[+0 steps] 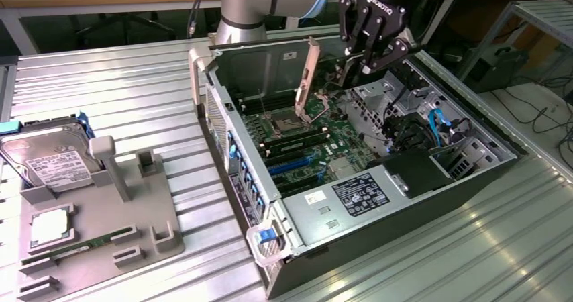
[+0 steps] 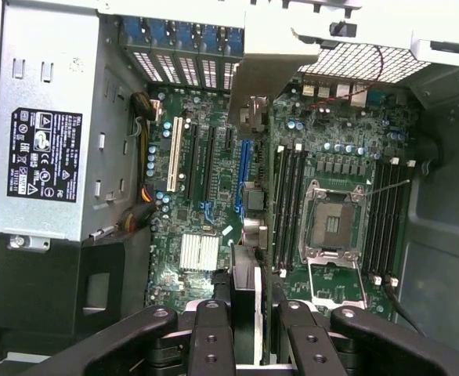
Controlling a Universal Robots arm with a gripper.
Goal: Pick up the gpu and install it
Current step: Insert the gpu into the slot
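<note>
Exterior view: the gripper [image 1: 372,64] is seen above the open case [image 1: 403,248], clamped on the gpu [image 1: 310,80]. The gpu is held on edge over the motherboard [image 1: 304,147], with its pale bracket upright toward the exterior view's left. Whether its lower edge touches a slot cannot be told here. A grey tray [image 1: 152,208] is also shown on the table [image 1: 134,80], well apart from the case at the exterior view's left. A hard drive [image 1: 49,161], a square silver chip [image 1: 49,225] and a memory stick [image 1: 90,243] are set on it.

In the wrist view the fingers [image 2: 214,329] are seen pressed on both faces of the gpu [image 2: 245,294]. Its thin edge runs away from the camera to the bracket [image 2: 267,82], near the rear slot openings [image 2: 190,66]. The white slot [image 2: 176,157] and blue slot [image 2: 243,176] are laid bare below, and the card appears in line with the blue one. Open room is seen on the side toward the power supply [image 2: 49,141]. On the other side the memory slots [image 2: 288,204] and cpu socket [image 2: 333,223] lie just beside the card's line.
</note>
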